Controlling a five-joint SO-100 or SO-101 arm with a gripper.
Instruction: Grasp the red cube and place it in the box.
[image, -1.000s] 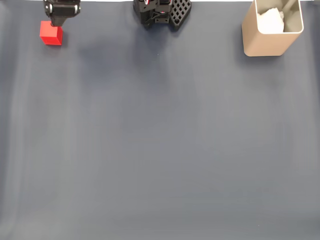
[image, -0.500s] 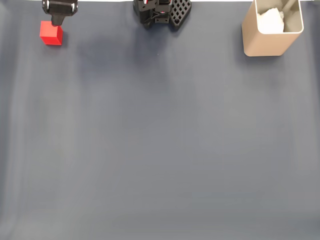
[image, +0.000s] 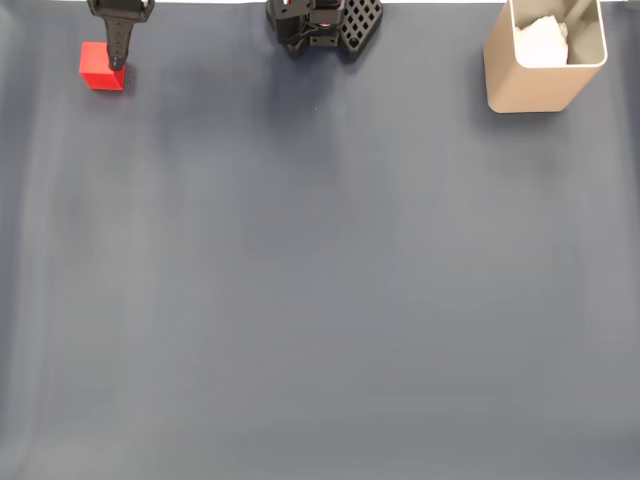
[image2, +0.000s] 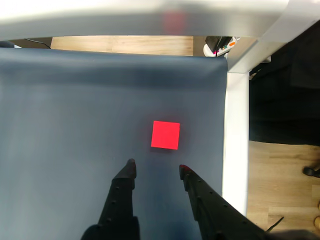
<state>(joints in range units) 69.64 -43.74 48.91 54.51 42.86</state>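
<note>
The red cube (image: 97, 70) rests on the dark grey mat at the far top left of the fixed view. My gripper (image: 117, 58) reaches down from the top edge, its dark finger overlapping the cube's upper right corner. In the wrist view the gripper (image2: 157, 168) is open, nothing between its two black fingers, and the red cube (image2: 165, 135) lies flat on the mat just beyond the fingertips, apart from them. The beige box (image: 530, 85) stands at the top right of the fixed view, with something white inside.
The arm's black base (image: 325, 25) sits at the top middle of the fixed view. In the wrist view the mat's right edge and a white table rim (image2: 235, 140) run close beside the cube, with wooden floor beyond.
In the fixed view the gripper has turned and reached further down, looking narrower, with a finger now over the cube's corner. The cube and the box have not moved.
</note>
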